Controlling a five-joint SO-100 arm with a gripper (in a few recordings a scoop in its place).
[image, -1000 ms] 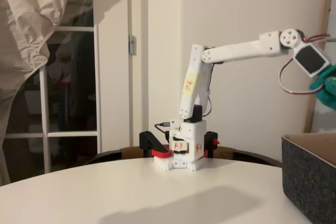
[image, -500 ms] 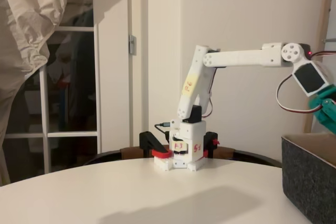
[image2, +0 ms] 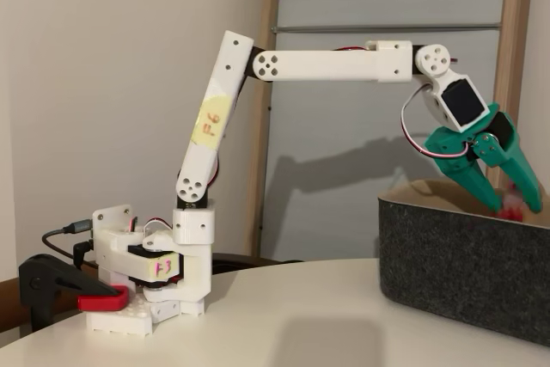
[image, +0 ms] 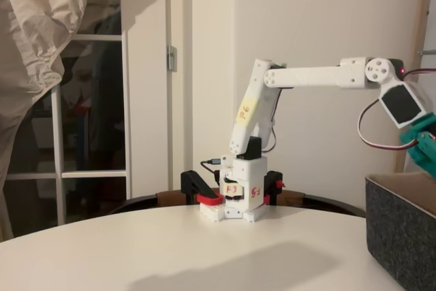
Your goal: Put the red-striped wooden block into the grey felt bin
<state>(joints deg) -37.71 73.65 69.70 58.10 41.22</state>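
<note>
On the white round table (image: 136,243), grey felt bin (image2: 464,272) sat at 3 o'clock; gripper (image2: 509,199) hung spread above it, by a glazed door (image: 88,120).

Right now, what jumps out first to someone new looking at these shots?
The white arm stretched out level from its base to the right, ending in a teal claw whose fingers stand apart above the grey felt bin. Something small and reddish shows between the fingertips just at the bin's rim; too blurred to identify. A red-and-black clamp pins the base to the pale round table.
</note>
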